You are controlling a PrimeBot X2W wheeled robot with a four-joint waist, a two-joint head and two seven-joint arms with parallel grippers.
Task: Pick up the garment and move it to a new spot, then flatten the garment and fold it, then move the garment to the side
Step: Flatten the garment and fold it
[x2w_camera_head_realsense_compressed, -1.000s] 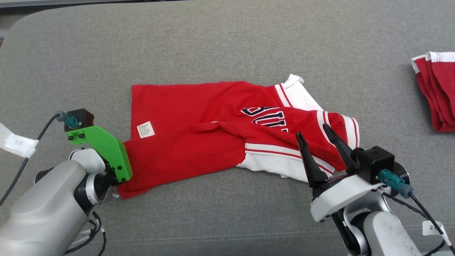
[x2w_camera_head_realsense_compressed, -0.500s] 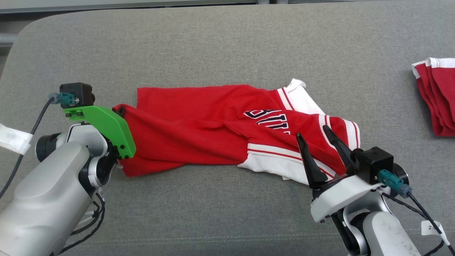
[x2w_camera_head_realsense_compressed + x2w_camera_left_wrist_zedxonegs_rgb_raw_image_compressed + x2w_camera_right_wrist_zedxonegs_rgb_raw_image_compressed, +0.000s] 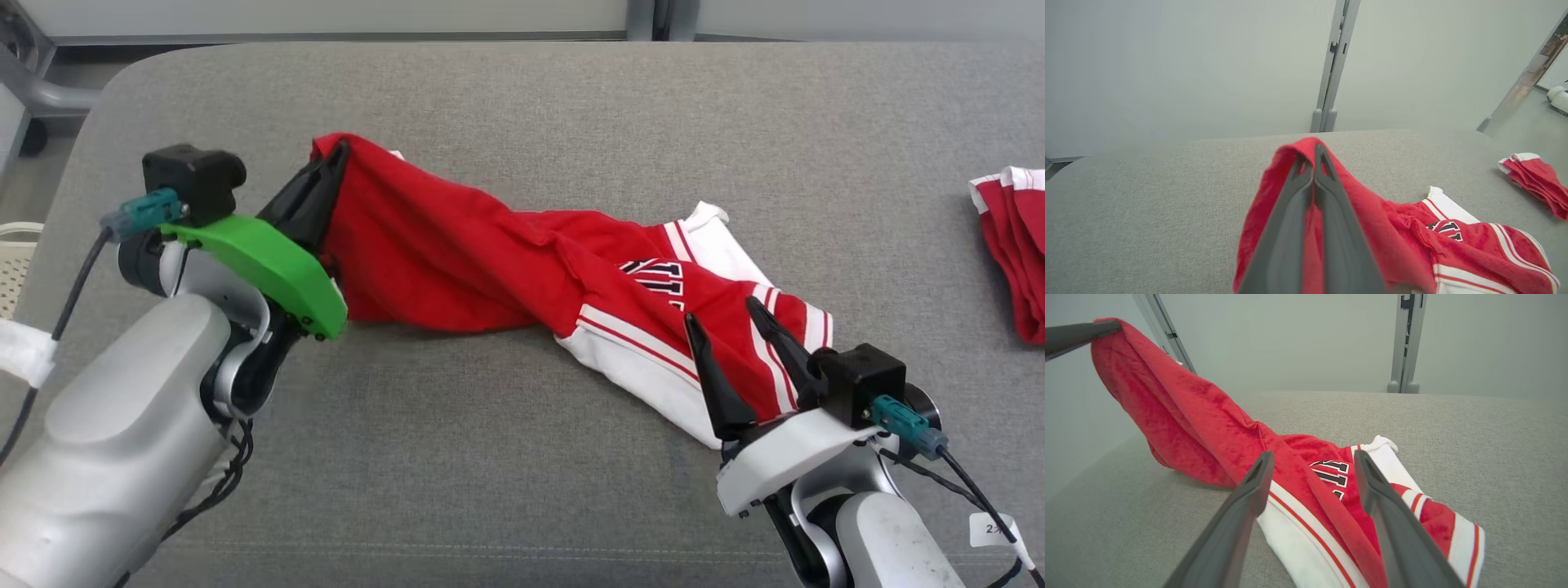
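Your bench [image 3: 522, 106]: grey woven fabric cover, padded look, rounded corner at far left, a stitched seam running along the near edge.

You have two things on it.

Mid-bench, the garment [image 3: 490, 261]: red, with white panels, red-and-white stripes and dark lettering toward its right end. That right end lies crumpled on the cover, toward the near side. The left end is held up clear of the cover, so only the right part rests on the bench; the cloth slopes down from far left to near right.

Far right, well apart from it: a folded stack [image 3: 1012, 253] of red cloth with white trim, lying flat on the cover, cut off by the edge of your head view.
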